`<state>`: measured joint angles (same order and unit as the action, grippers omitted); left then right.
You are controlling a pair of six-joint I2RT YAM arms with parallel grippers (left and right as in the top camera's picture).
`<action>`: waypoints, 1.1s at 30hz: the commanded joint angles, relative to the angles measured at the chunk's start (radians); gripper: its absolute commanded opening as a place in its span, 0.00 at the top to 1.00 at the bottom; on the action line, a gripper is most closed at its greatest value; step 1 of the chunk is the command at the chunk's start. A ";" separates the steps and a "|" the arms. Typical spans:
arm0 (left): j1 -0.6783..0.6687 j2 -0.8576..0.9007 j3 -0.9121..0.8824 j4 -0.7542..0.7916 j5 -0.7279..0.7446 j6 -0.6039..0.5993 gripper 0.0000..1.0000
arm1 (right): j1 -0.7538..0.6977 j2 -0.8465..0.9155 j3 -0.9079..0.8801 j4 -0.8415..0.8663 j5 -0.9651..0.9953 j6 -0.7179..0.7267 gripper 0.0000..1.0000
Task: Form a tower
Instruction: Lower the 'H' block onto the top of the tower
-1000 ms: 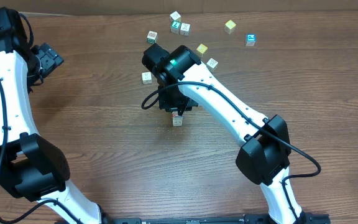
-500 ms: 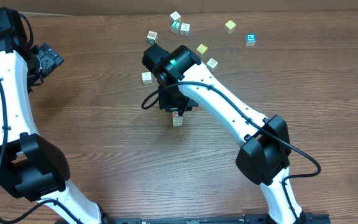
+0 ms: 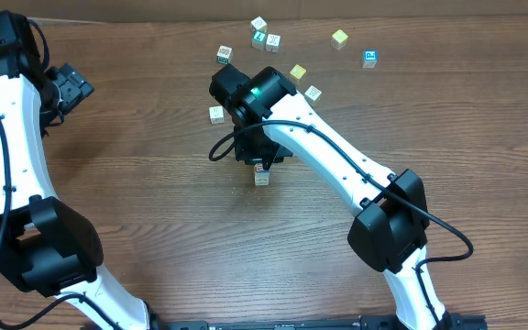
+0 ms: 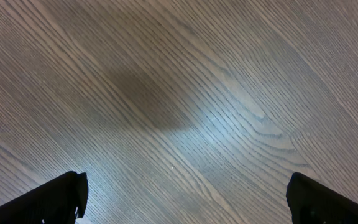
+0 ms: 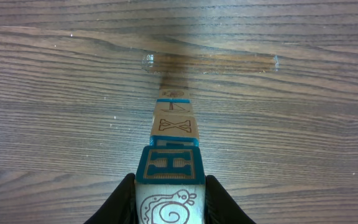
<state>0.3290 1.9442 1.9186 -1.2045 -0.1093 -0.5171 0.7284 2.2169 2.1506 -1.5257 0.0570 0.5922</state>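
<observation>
Currently, I see the right gripper (image 5: pixel 169 202) clamped on the top of the tower (image 5: pixel 174 127), mid-scene on the table (image 3: pixel 154 211); one cube face reads X. The left gripper (image 4: pixel 185 199) stands wide apart, far left.

the table (image 4: pixel 179 93) is showing brown wood grain, smooth, with a soft sheen where light is pooling. the tower (image 5: pixel 173 127) is showing pale bare wood with matt printed faces. the right gripper (image 5: pixel 169 186) is looking like matt black plastic; the arms (image 3: pixel 328 151) are gleaming as smooth white plastic.
</observation>
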 commanded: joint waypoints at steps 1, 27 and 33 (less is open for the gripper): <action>-0.005 -0.002 0.001 0.001 -0.005 0.005 0.00 | 0.003 -0.013 -0.005 0.006 0.013 0.007 0.75; -0.005 -0.002 0.001 0.001 -0.005 0.005 0.00 | 0.004 0.005 -0.005 0.006 0.013 0.011 0.75; -0.005 -0.002 0.001 0.001 -0.005 0.005 0.01 | 0.004 0.005 -0.005 0.006 0.013 0.011 0.75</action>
<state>0.3290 1.9442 1.9186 -1.2045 -0.1093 -0.5171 0.7284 2.2169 2.1506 -1.5196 0.0593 0.5953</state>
